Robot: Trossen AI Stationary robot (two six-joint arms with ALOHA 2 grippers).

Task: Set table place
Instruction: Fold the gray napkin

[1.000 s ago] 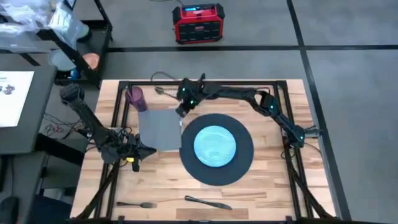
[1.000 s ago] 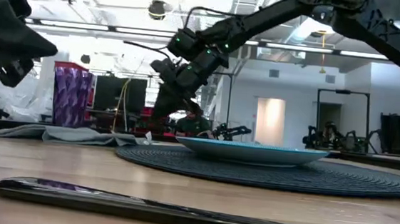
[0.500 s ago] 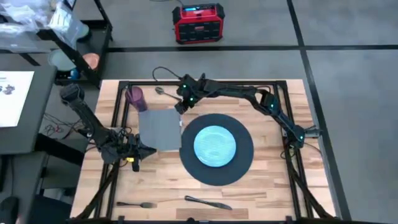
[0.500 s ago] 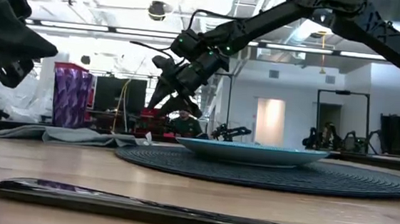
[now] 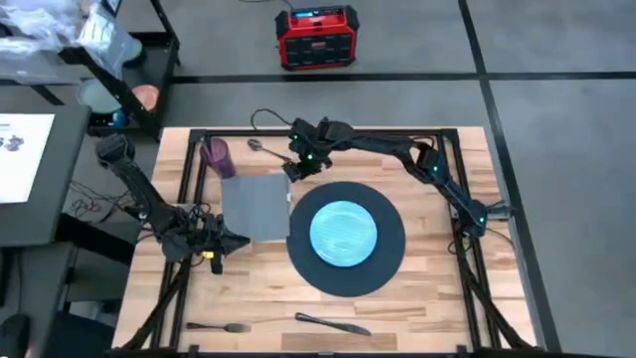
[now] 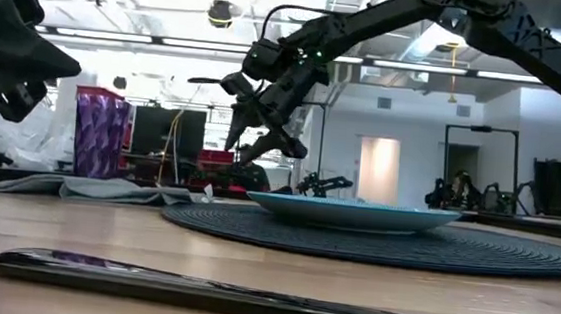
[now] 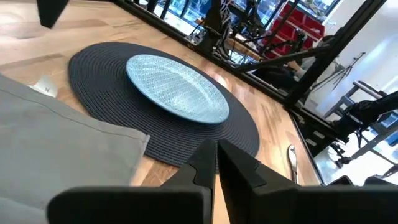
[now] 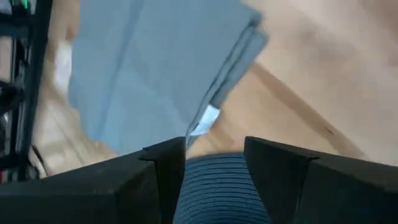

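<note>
A robot's right gripper (image 5: pixel 291 171) hangs above the worktop (image 5: pixel 417 298) toward its far edge, over the spot where the grey napkin (image 5: pixel 255 207) meets the rim of the round dark mat (image 5: pixel 390 261); its fingers (image 8: pixel 163 168) stand apart with nothing between them, raised clear of the surface in the low view. The mat lies at the middle of the worktop, slightly toward the right edge, with a light blue plate (image 5: pixel 344 235) centred on it. The napkin lies flat just beside the mat on its left, one white tag (image 8: pixel 204 121) showing at its corner. A purple cup (image 5: pixel 215 154) stands near the far left corner, a spoon (image 5: pixel 260 146) beside it by the far edge. A fork (image 5: pixel 213 326) and a knife (image 5: pixel 333 324) lie along the near edge. The left gripper (image 7: pixel 216 163) waits near the left edge, fingers closed together and empty.
</note>
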